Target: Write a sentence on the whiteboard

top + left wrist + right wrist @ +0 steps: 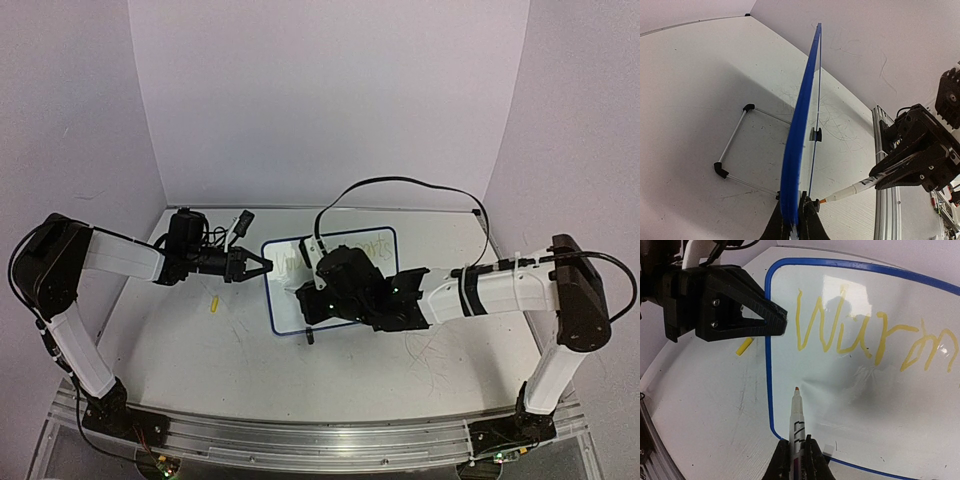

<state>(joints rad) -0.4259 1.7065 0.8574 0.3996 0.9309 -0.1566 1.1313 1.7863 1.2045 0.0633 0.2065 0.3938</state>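
Observation:
The whiteboard [283,305], white with a dark-blue frame, stands propped near the table's middle. My left gripper [262,265] is shut on its left edge; in the left wrist view the fingers [796,220] pinch the blue frame [800,125], seen edge-on. My right gripper [308,296] is shut on a white marker [797,415]. Its orange tip sits at the board's lower left, below the writing; whether it touches is unclear. The sentence [860,335] shows as one yellow word along the top, running out of the right wrist view. The right arm hides much of the board from above.
A small yellow cap [214,303] lies on the table left of the board, also seen as the yellow cap [744,346]. The board's wire stand [732,150] juts out behind it. An aluminium rail [300,440] runs along the near edge. Walls close in on three sides.

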